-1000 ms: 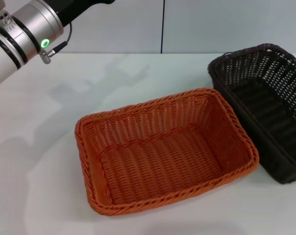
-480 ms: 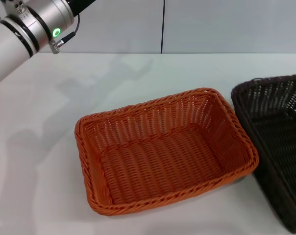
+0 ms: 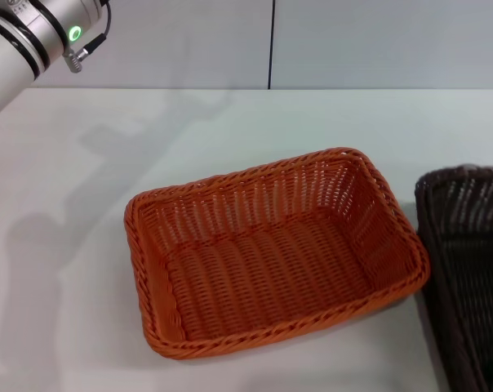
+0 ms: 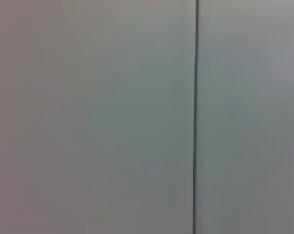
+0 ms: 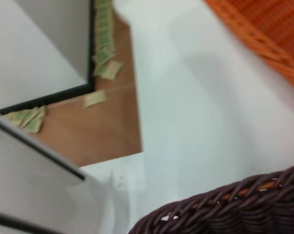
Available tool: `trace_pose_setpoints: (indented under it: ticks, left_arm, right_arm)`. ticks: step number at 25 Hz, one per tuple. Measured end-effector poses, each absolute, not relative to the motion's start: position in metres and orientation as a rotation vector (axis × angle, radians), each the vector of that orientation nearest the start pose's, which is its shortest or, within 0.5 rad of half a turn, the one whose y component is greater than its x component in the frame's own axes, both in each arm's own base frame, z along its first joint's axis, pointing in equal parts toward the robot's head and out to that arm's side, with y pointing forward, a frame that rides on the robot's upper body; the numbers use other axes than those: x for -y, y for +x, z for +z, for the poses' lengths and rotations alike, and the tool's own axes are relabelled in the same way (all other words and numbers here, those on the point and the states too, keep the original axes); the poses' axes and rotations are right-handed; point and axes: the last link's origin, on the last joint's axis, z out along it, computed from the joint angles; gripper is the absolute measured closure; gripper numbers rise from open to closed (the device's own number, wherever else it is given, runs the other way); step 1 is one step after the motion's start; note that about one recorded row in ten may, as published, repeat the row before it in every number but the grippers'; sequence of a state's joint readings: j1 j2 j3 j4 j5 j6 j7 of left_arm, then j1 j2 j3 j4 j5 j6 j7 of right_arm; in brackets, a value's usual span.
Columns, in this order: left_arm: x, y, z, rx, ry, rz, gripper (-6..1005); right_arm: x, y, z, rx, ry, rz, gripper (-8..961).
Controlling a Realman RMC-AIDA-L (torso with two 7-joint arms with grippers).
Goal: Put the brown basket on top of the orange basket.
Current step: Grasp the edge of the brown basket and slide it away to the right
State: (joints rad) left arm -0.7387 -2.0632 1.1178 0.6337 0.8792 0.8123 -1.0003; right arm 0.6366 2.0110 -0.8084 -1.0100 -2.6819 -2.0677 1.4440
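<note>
I see the orange basket sitting mid-table, with the brown basket just beside it at the right edge of my head view. My left arm is raised far left. Neither claw shows, so I cannot tell their state.

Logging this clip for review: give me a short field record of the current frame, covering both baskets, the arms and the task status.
orange basket: on the white table, upright, nothing in it
brown basket: at the robot's right, partly out of the head view, apart from the orange one; rim also in the right wrist view
left arm: raised at the far left, gripper out of view
right gripper: not in view
left wrist view: only a plain wall
task status: brown basket not yet on the orange basket
</note>
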Motion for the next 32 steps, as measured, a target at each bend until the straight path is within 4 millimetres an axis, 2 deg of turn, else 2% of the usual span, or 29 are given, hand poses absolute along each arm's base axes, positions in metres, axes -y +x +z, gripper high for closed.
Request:
trace_pose_setpoints:
  ticks: [6, 8, 12, 16, 18, 19, 21, 26, 32]
  left_arm:
    - [-0.475, -0.143, 0.048, 0.381, -1.939, -1.007, 148]
    - [-0.476, -0.141, 0.047, 0.376, -1.939, -1.002, 148]
    - [-0.479, -0.138, 0.044, 0.383, -1.942, -0.999, 148]
    - [-0.48, -0.137, 0.043, 0.379, -1.94, -0.995, 148]
    - [-0.479, -0.139, 0.042, 0.381, -1.94, -0.989, 148]
    - [-0.479, -0.139, 0.042, 0.381, -1.94, -0.989, 148]
    - [-0.479, -0.144, 0.04, 0.399, -1.939, -0.985, 148]
    - [-0.476, -0.15, 0.039, 0.416, -1.938, -0.98, 148]
    - [-0.476, -0.154, 0.038, 0.438, -1.932, -0.985, 148]
  right_arm:
    - [-0.286, 0.249, 0.044, -0.266, -3.469, -0.406, 338]
    - [-0.283, 0.245, 0.045, -0.211, -3.519, -0.374, 339]
    - [-0.287, 0.244, 0.052, -0.197, -3.496, -0.313, 339]
    - [-0.312, 0.25, 0.078, -0.233, -3.284, -0.186, 340]
    - [-0.332, 0.25, 0.099, -0.227, -3.141, -0.07, 341]
    - [-0.332, 0.25, 0.099, -0.227, -3.141, -0.07, 341]
    - [-0.35, 0.25, 0.116, -0.204, -2.99, -0.033, 341]
    - [-0.37, 0.244, 0.133, -0.175, -2.841, -0.084, 342]
    - [-0.381, 0.244, 0.132, -0.162, -2.801, -0.154, 344]
